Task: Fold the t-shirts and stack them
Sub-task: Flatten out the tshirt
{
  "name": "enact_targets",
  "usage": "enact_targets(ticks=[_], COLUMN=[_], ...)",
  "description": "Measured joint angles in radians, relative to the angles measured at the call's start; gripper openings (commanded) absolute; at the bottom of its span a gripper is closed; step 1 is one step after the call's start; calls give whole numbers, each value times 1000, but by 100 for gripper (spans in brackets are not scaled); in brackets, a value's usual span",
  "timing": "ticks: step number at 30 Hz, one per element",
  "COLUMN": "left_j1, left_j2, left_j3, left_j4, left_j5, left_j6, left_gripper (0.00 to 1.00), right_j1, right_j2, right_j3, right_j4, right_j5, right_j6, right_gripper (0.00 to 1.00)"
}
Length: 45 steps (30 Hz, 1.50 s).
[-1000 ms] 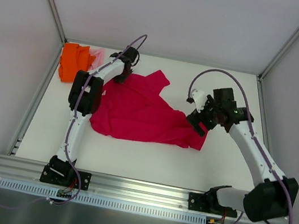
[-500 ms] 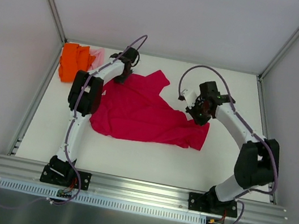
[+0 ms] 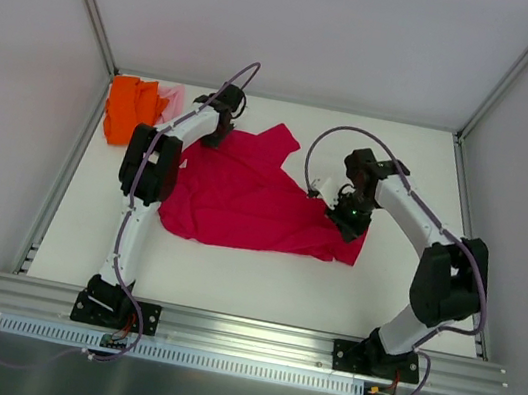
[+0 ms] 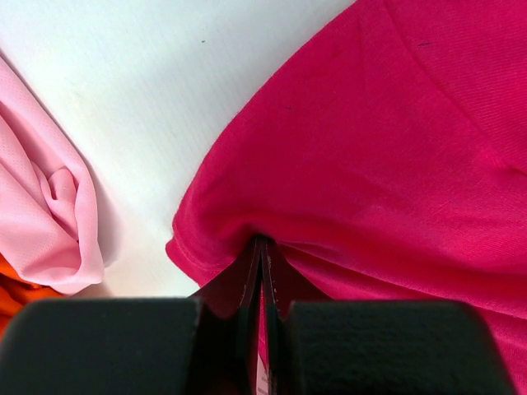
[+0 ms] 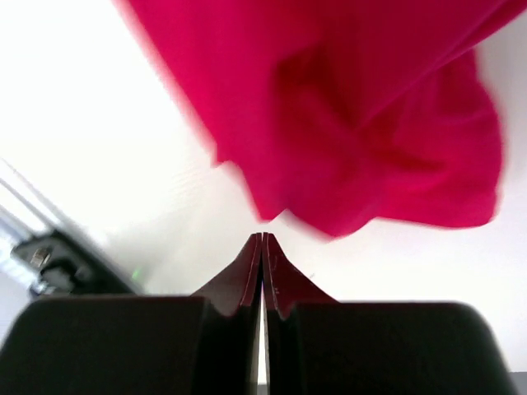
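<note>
The crimson-red t-shirt (image 3: 243, 199) lies spread and rumpled in the middle of the white table (image 3: 231, 273). My left gripper (image 3: 216, 135) is shut on its far left corner; the left wrist view shows the red cloth (image 4: 395, 148) pinched between the fingertips (image 4: 262, 243). My right gripper (image 3: 350, 215) hovers over the shirt's right end. It is shut with nothing in it, and the blurred red cloth (image 5: 354, 107) hangs just ahead of its tips (image 5: 262, 237). The orange t-shirt (image 3: 127, 109) and a bit of the pale pink one (image 3: 171, 98) lie bunched at the far left corner.
The pink cloth (image 4: 49, 214) lies close to the left of my left gripper, with orange (image 4: 10, 295) under it. White walls enclose the table on three sides. A metal rail (image 3: 242, 331) with both arm bases runs along the near edge.
My right arm has come down lower over the shirt's right end, and its gripper has gone from open to shut. The left arm and the shirt have stayed put.
</note>
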Motion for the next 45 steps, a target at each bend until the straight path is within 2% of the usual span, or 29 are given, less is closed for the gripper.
enact_targets(ticks=[5,9,12,15,18,22,28,37,45], left_j1=[0,-1,-1,-7,-14,-21,-27,-27,-27], left_j2=[-1,-2,-2,-3,-3,-7,-29,-54,-60], left_j3=[0,0,0,0,0,-4,-40,-79,-91], left_j4=[0,-1,-2,-6,-13,-16,-13,-7,0], left_j5=[0,1,2,2,2,11,21,25,24], left_j6=[0,0,0,-1,-1,-2,-4,-5,-4], left_gripper=[0,0,0,0,0,0,0,0,0], right_j1=[0,0,2,3,3,3,1,1,1], right_j2=[-149,-354,-514,-614,-533,-266,-19,64,129], right_j3=[-63,-174,-245,-303,-290,-234,-142,-29,22], right_j4=[-166,-230,-189,-53,63,210,291,330,285], right_j5=[-40,-36,10,101,177,260,320,334,322], right_j6=[-63,-77,-49,-3,40,92,149,163,154], right_gripper=[1,1,1,1,1,1,1,1,1])
